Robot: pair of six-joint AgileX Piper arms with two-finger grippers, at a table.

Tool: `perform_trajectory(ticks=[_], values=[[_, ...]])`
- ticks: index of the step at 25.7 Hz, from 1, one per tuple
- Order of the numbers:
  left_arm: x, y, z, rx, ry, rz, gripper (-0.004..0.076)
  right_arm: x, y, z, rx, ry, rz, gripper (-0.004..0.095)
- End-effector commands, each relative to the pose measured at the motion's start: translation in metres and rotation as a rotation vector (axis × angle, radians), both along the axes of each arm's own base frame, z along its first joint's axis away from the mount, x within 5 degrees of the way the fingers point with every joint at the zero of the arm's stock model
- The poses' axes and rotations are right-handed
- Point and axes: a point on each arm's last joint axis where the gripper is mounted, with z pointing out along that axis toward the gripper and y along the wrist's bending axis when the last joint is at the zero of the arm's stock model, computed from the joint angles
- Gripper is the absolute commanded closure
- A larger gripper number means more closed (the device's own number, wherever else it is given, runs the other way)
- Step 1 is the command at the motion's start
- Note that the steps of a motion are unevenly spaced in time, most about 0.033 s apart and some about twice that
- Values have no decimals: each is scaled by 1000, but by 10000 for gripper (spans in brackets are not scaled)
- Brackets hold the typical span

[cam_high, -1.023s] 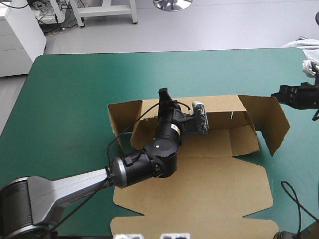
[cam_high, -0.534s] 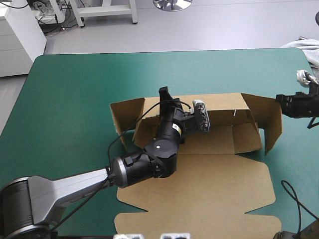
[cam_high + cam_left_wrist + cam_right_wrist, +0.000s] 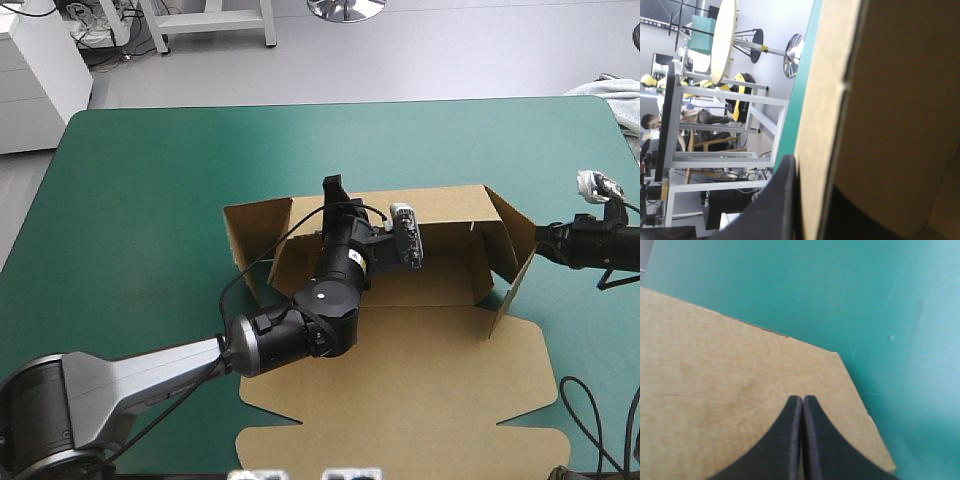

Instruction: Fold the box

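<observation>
**A:** Where does the box (image 3: 430, 300) sit?

**B:** Amid the teal-green cover (image 3: 150, 200), which shows beyond it on the far, left and right sides. Its rear wall (image 3: 450, 212) stands upright. The lid panel (image 3: 400, 390) lies flat on the near side of that wall.

**A:** And the grippers?

**B:** The left gripper (image 3: 329, 188) pinches the top edge of the rear wall, left of the wall's middle. In its wrist view a black finger (image 3: 785, 200) lies tight against the board, with the sheet between the pair. The right gripper (image 3: 541, 238) is off the wall's right end, its fingers pressed together into one point with nothing between them. Its tip seems to touch the outer face of the end flap (image 3: 515, 255), which leans inward.

**A:** How will the board handle?

**B:** Light, I judge, and stiff across the panels, giving way only along the creases. A bent flap will likely spring back if released. The board is smooth too, so a push may slide the whole sheet unless the wall is pinned.

**A:** Where should one take hold?

**B:** By an edge near a crease, as at the rear wall. Flaps are better pushed flat-on near the free edge, never crushed at a corner.
</observation>
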Motion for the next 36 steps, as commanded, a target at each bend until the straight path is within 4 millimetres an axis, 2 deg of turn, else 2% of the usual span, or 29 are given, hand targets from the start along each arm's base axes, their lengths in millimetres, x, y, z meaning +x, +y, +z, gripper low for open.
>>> perform_trajectory(ticks=[1,6,10,15,17,21,23,28,36], values=[[0,-2,14,-7,-53,-12,734,-18,16,23,54,-124,56,927],[6,-12,-10,63,-31,8,734,-42,27,26,-30,-245,78,925],[7,-13,-11,66,-37,5,734,-57,32,27,-151,-371,94,915],[7,-13,-11,55,-36,7,734,-64,35,21,-208,-411,115,893],[7,-13,-11,42,-33,12,734,-65,37,17,-230,-397,133,836],[7,-13,-11,40,-33,13,734,-63,48,12,-309,-400,207,543],[7,-13,-11,40,-33,13,734,-61,54,11,-355,-441,256,437],[7,-13,-11,40,-33,13,734,-52,64,12,-419,-502,239,416],[7,-13,-11,40,-33,13,734,-35,78,13,-376,-556,161,442]])
